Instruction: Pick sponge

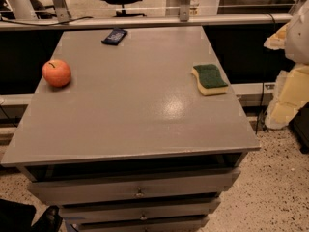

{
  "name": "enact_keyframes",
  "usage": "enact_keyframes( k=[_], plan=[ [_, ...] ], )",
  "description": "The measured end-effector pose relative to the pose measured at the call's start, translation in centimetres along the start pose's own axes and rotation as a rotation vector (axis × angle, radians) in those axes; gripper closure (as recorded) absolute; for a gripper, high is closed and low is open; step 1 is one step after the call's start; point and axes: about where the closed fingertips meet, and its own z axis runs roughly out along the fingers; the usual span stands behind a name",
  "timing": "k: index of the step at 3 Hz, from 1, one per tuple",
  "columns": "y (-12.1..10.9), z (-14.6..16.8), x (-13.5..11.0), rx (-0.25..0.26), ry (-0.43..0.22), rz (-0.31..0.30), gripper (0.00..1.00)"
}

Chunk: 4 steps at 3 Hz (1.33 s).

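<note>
The sponge (209,78) lies flat near the right edge of the grey table top (135,105). It has a pale yellow foam body with wavy sides and a dark green scouring top facing up. My gripper (288,88), cream-yellow, is at the right edge of the view. It hangs beside the table, off its surface, well to the right of the sponge and not touching it. It holds nothing that I can see.
A red-orange apple (56,73) sits at the table's left side. A dark blue packet (114,36) lies at the far edge. Drawers (135,190) are below the top. A rail (145,21) runs behind the table, with speckled floor (275,187) to the right.
</note>
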Motion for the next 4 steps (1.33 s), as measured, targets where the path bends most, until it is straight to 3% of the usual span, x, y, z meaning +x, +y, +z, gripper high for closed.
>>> enact_keyframes(
  k=[1,2,3,4],
  plan=[
    [0.0,0.0,0.0,0.000,0.000,0.000,0.00],
    [-0.6,1.3,0.1,0.017,-0.052,0.026,0.00],
    [-3.0,5.7,0.0,0.043,-0.160,0.076,0.00],
    [-6.8,10.2,-0.4,0.083,-0.251,0.142,0.00]
  ],
)
